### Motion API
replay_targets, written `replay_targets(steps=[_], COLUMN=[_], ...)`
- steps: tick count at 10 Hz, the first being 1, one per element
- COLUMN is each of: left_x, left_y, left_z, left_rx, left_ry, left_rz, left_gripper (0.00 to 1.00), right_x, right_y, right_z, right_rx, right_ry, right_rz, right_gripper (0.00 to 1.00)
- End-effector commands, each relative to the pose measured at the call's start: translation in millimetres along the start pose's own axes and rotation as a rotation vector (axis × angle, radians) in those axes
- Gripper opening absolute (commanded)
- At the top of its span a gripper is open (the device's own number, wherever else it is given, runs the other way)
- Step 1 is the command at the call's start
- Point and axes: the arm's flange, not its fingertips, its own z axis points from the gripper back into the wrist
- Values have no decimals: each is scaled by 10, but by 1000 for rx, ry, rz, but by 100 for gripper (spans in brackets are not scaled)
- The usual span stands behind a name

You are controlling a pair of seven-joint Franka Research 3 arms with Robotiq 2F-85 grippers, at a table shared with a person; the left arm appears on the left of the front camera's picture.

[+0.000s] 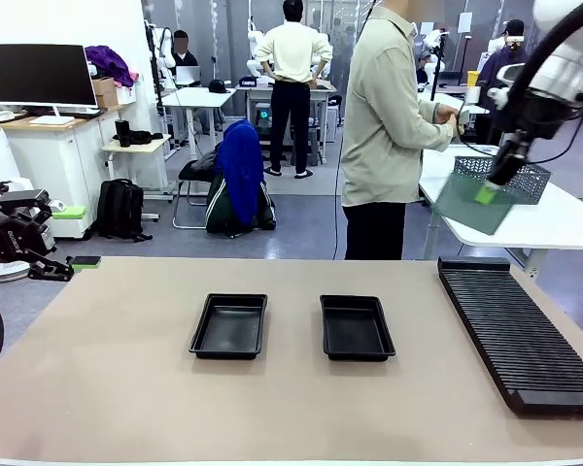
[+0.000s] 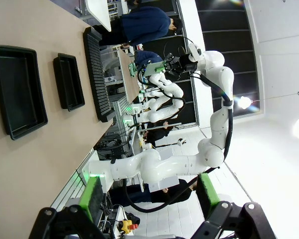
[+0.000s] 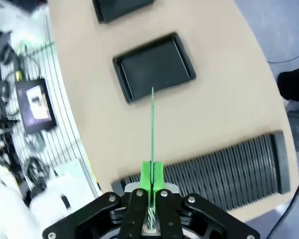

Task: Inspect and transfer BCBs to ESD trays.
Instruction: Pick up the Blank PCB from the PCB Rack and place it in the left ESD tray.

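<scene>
Two black ESD trays (image 1: 229, 326) (image 1: 356, 327) lie side by side on the tan table, both with bare floors. My right gripper (image 1: 487, 191) is raised high at the right, shut on a pale green BCB (image 1: 463, 204) that hangs tilted in the air. Its wrist view shows the BCB (image 3: 152, 124) edge-on as a thin green line between the shut fingers (image 3: 146, 175), high beside one tray (image 3: 154, 67), with the other tray (image 3: 122, 7) at the top edge. My left gripper (image 1: 70, 264) rests at the far left table edge, open; its green pads (image 2: 92, 196) stand wide apart.
A long black slotted rack (image 1: 520, 330) lies along the table's right side. A person (image 1: 384, 126) stands behind the far edge, turned towards a white side table with a grey mesh basket (image 1: 525, 177). Bare tabletop surrounds the trays.
</scene>
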Motion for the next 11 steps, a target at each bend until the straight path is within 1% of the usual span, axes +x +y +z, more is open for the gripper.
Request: replay_targets(steps=[1, 3, 5, 7, 8, 9, 11], left_x=[-9, -9, -9, -9, -9, -9, -9], left_y=[-7, -7, -7, -7, -7, -7, -7], left_z=[8, 8, 8, 8, 8, 8, 8], left_rx=[6, 6, 6, 6, 6, 6, 6], left_ry=[-5, -5, -5, -5, -5, -5, -5], left_rz=[-3, -3, -3, -3, -3, -3, -3], left_gripper=[100, 100, 100, 100, 100, 100, 100], right_x=[262, 506, 665, 729, 753, 814, 969], right_y=[91, 147, 264, 342, 395, 445, 482], right_z=[-303, -629, -964, -1241, -1390, -1540, -1879], right_rx=[20, 74, 136, 182, 217, 251, 298], right_ry=[-75, -142, -216, -289, -311, -345, -385], right_rz=[-121, -237, -365, -470, -523, -599, -702], right_gripper=[2, 2, 2, 2, 2, 2, 2])
